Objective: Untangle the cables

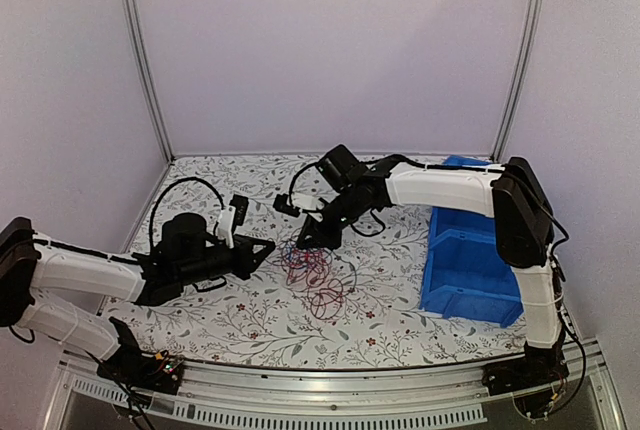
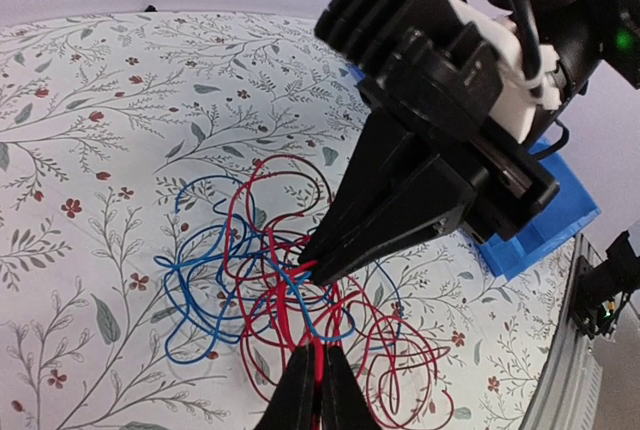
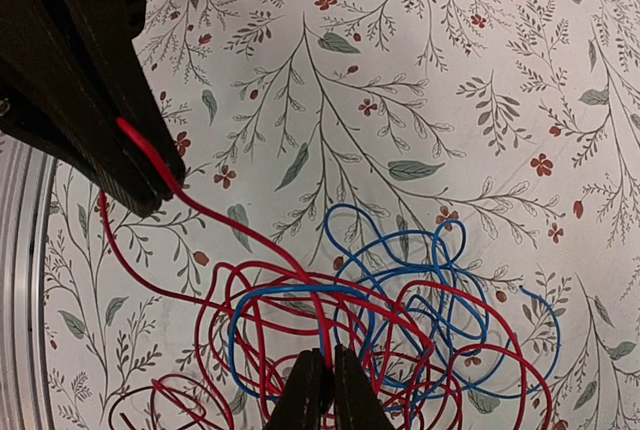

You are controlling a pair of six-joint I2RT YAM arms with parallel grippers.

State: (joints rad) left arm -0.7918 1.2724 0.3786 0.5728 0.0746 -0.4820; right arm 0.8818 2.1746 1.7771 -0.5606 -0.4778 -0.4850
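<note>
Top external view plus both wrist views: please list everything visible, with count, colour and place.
thin flexible cables: one loose clump, mostly red with blue and some dark strands, middle of the table
open plastic bin: one, blue, right side of the table
floral-print table: one, white with grey leaves and red flowers, under everything
metal frame posts: two, silver, at the back corners
left arm: one, white and black, reaching in from the left
right arm: one, white and black, reaching over the bin toward the clump
left gripper: one, black, shut on a red strand
right gripper: one, black, shut on red strands in the clump
</note>
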